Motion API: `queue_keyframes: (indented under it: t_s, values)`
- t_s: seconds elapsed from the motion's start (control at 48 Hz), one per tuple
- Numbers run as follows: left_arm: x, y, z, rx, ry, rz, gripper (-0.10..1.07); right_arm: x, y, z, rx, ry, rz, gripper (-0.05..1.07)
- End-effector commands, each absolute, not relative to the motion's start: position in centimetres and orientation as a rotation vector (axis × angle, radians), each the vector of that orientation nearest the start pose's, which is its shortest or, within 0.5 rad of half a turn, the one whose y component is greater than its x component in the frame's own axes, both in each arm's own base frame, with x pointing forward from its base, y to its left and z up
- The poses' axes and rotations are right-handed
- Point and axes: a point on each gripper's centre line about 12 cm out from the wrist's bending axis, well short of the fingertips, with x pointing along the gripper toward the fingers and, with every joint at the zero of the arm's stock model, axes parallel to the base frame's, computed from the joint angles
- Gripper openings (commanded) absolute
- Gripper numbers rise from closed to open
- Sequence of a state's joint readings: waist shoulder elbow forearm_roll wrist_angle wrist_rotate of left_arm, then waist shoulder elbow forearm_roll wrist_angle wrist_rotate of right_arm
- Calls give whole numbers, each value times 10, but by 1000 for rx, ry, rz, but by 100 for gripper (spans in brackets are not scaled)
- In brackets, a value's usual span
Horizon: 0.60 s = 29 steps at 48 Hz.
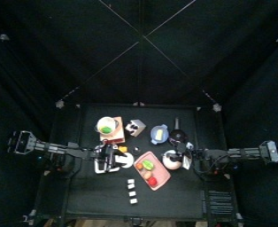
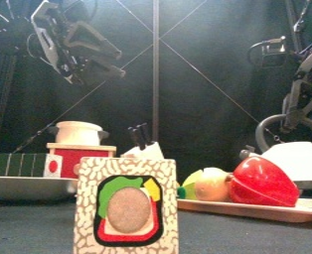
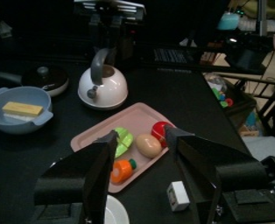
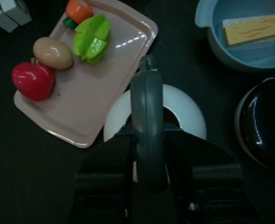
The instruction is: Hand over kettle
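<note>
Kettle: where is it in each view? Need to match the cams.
Top view: kettle, right of the pink tray.
Front view: white body at the right edge, behind the tray.
Left wrist view: kettle beyond the tray, the right gripper on its handle.
Right wrist view: handle between the jaws, beside the tray.
Shared landmark: pink tray.

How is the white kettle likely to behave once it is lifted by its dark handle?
The kettle looks rigid, so it should keep its shape. Its glossy, rounded body seems slippery; the arched handle, which the right gripper straddles, is probably the safer hold. Hanging from that handle, it may swing or tilt towards the spout.
</note>
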<state>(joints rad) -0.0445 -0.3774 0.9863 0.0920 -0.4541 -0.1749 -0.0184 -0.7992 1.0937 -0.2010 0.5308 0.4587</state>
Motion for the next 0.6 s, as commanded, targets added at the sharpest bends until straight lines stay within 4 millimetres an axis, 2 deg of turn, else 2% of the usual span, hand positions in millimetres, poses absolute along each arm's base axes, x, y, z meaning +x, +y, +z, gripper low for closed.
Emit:
queue_keyframes:
  t_s: [0.0,0.146,0.333,0.583]
  values:
    - [316,-19,251,-96,114,-79,85,203,-15,224,228,725,-211,50]
    - [334,-19,250,-105,129,-72,85,210,-16,231,240,689,-209,50]
    - [350,-17,235,-101,198,-59,87,220,-13,231,242,617,-173,50]
    - [371,-17,224,-102,251,-53,99,237,-8,227,246,513,-113,50]
